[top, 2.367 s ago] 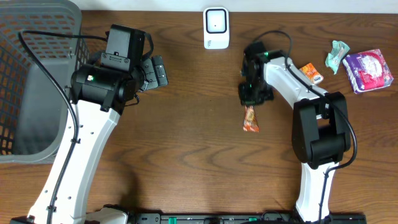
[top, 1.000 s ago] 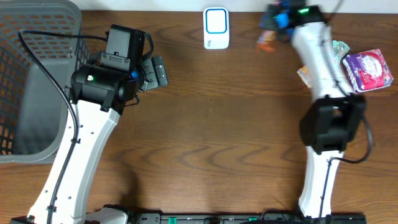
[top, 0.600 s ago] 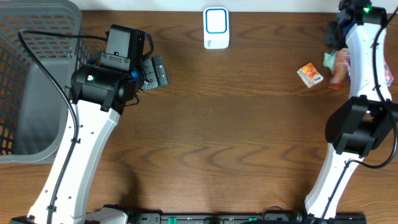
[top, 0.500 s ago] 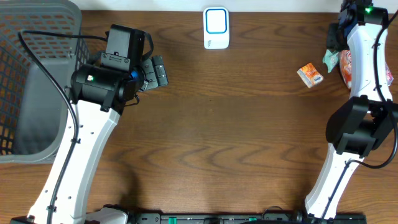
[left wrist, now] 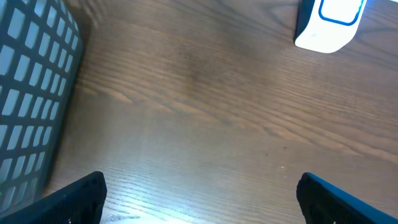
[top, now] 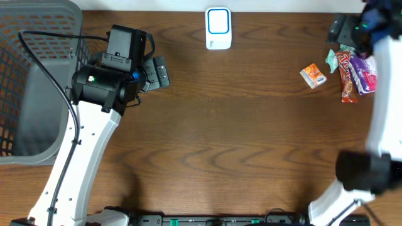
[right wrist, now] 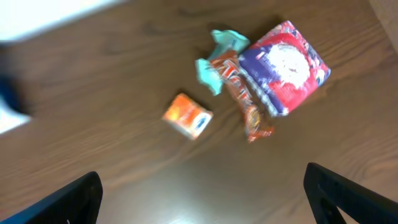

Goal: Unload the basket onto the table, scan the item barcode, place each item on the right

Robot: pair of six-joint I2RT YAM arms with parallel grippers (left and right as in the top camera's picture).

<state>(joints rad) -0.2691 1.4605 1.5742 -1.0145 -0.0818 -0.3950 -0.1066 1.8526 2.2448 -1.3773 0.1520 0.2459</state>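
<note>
On the table [top: 251,132], far right: four small items in one loose cluster. One red snack bar [top: 347,76], the thing to scan, lying flat and running near to far, against the left edge of one purple pack [top: 365,72]. One teal packet [top: 331,60] at the bar's far end. One orange box [top: 312,75] a little to the left, apart from the other three. Same four in the right wrist view, somewhat blurred: snack bar [right wrist: 244,102], purple pack [right wrist: 284,67], teal packet [right wrist: 217,53], orange box [right wrist: 187,116].

One white scanner [top: 218,28] with a blue-edged window at the far edge, mid-table, well apart from the cluster. One grey mesh basket [top: 38,75] at far left.

Two arms. Over the cluster, the right end effector [right wrist: 205,202]: jaws spread wide, two fingertips [right wrist: 62,199] at the bottom corners of its wrist view, nothing between them, not touching the bar. Blurred in the overhead view, up at the far right corner. Near the basket, over bare wood, the left end effector [top: 158,72]: likewise wide open and empty. Two fingertips [left wrist: 78,196] at the bottom corners of the left wrist view, basket [left wrist: 31,93] wall at left, scanner [left wrist: 329,22] at top right.
</note>
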